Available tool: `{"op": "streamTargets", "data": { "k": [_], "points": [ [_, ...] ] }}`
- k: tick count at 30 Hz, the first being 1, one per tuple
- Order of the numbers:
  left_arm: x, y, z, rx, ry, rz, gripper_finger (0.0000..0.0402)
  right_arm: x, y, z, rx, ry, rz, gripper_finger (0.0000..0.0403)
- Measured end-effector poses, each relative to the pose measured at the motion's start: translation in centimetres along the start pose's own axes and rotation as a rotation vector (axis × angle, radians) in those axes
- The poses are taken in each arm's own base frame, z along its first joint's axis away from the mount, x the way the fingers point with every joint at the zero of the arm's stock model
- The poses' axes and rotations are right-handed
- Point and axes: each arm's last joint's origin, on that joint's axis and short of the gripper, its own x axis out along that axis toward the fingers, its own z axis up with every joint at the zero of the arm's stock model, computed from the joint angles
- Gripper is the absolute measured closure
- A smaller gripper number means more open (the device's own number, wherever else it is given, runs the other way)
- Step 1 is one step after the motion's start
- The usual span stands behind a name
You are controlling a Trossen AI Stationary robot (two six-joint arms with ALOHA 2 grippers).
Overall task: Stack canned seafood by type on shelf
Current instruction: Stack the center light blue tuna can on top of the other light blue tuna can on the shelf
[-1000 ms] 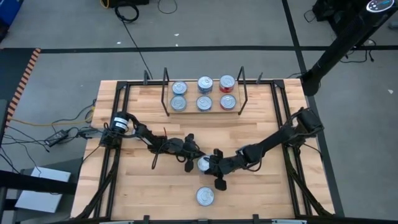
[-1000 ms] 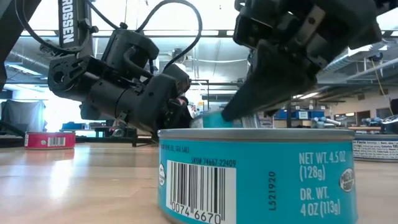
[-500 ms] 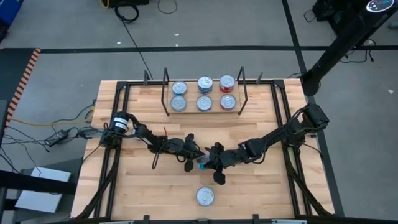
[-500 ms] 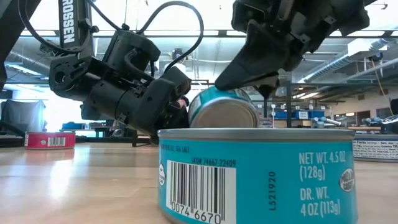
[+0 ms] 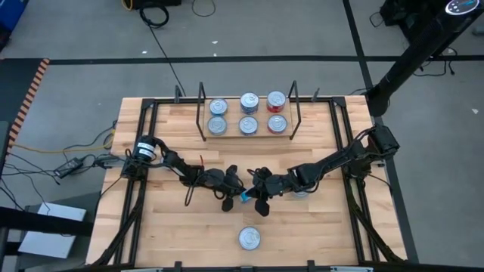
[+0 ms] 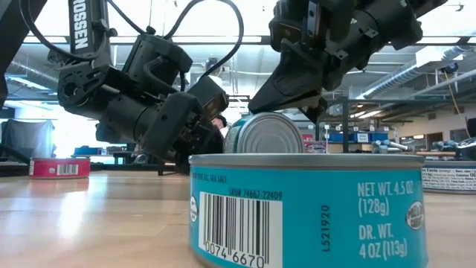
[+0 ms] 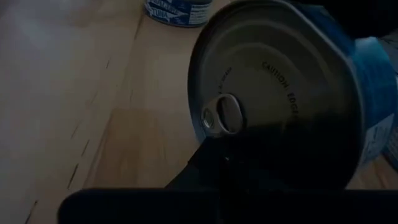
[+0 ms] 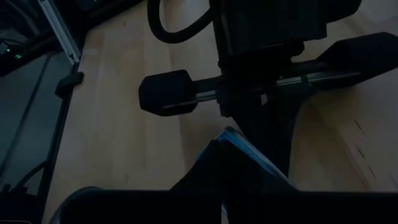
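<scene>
Two end effectors meet at counter (image 5: 174, 234) centre. Right end effector (image 5: 253, 195) clenched on blue tin (image 6: 264, 134), tipped on edge, lifted off counter, silver lid facing left end effector (image 5: 234, 190). Left end effector clenched, empty, just beside tin. Second blue tin (image 5: 250, 239) flat on counter, nearer front edge than both. Shelf (image 5: 248, 137) well beyond end effectors, carrying six tins: four blue, two red.
</scene>
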Motion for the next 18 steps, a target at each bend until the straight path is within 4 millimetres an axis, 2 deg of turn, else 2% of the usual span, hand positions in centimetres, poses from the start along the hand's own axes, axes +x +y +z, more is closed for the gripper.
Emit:
{"op": "streamTargets", "data": {
  "k": [11,18],
  "points": [
    [-0.3,0.2,0.5,-0.004,0.015,0.022,0.0401,0.0,0.1,-0.1,-0.002,0.018,0.024,0.0394],
    [-1.9,0.4,2.7,0.005,0.088,0.059,0.0401,0.0,0.1,-0.1,-0.002,0.021,0.027,0.0393]
  ]
}}
